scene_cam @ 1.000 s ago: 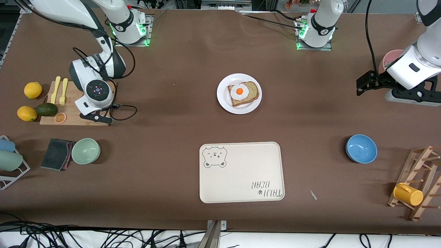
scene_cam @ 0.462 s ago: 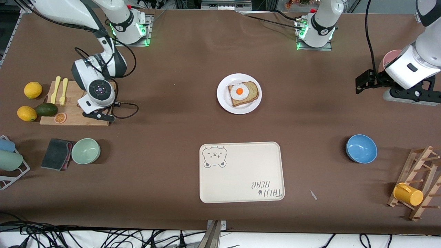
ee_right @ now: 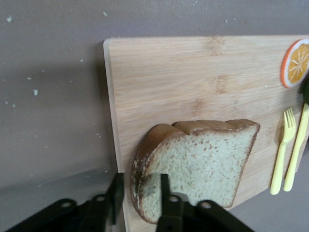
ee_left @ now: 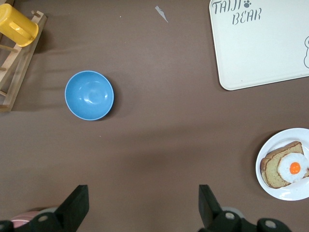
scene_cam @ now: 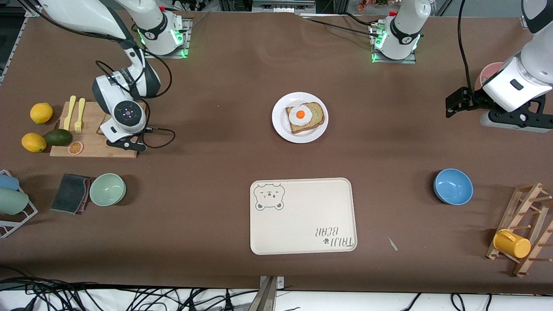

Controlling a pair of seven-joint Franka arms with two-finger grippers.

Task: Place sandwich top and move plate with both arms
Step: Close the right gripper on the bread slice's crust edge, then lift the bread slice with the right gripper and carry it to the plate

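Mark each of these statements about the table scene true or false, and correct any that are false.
1. The right gripper has the sandwich top between its fingers over the cutting board. True.
2. The plate is bare. False: it carries a bread slice with a fried egg on it.
3. The left gripper is open and holds nothing. True.
4. The blue bowl sits on the bear tray. False: it stands on the table toward the left arm's end, apart from the tray.
5. The yellow fork lies on the cutting board. True.
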